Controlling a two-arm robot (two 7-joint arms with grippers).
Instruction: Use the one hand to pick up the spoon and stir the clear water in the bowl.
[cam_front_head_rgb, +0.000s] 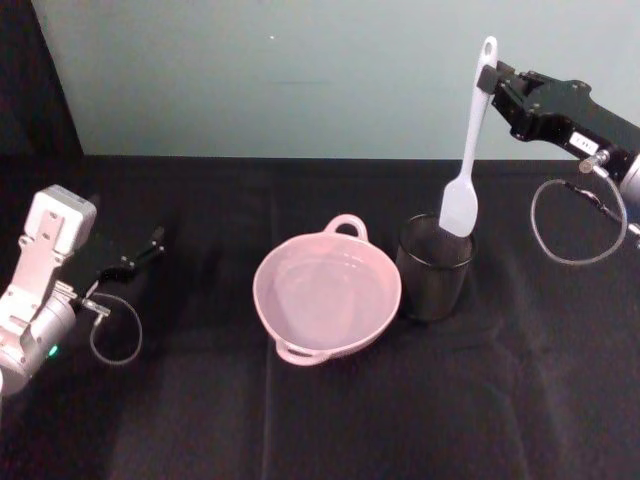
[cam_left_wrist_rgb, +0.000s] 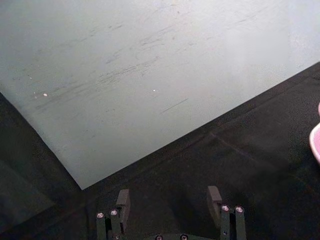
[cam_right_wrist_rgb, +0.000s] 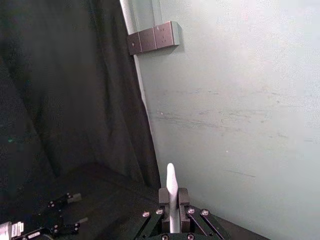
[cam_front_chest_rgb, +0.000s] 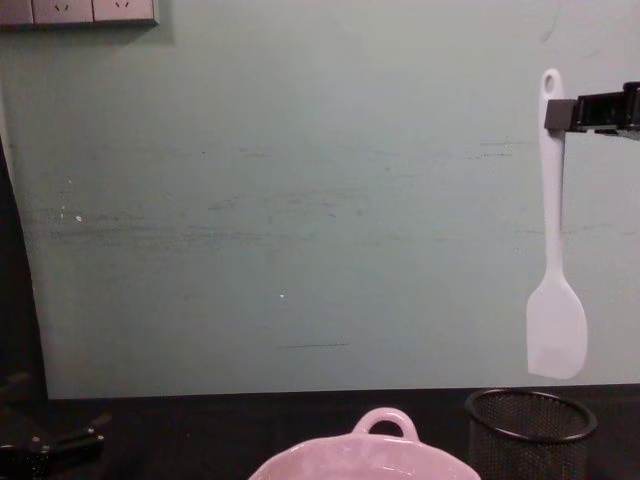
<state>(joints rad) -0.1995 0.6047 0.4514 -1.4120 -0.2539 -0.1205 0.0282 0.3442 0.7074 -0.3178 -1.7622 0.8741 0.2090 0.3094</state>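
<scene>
The white spoon (cam_front_head_rgb: 468, 150) hangs upright, its flat blade just above the rim of the black wire-mesh cup (cam_front_head_rgb: 433, 267). My right gripper (cam_front_head_rgb: 497, 82) is shut on the top of its handle; the chest view shows the spoon (cam_front_chest_rgb: 553, 250) lifted clear above the cup (cam_front_chest_rgb: 530, 430). In the right wrist view the handle (cam_right_wrist_rgb: 172, 200) stands pinched between the fingers. The pale pink bowl (cam_front_head_rgb: 327, 290) sits at the table's middle, left of the cup, and its clear water is barely visible. My left gripper (cam_front_head_rgb: 150, 243) rests open at the far left, its fingers (cam_left_wrist_rgb: 123, 202) spread above the black cloth.
A black cloth (cam_front_head_rgb: 200, 420) covers the table, with a pale green wall (cam_front_head_rgb: 300, 70) behind. The wire-mesh cup stands close against the bowl's right side. A cable loop (cam_front_head_rgb: 575, 225) hangs under the right arm. A wall socket strip (cam_right_wrist_rgb: 152, 37) is mounted high up.
</scene>
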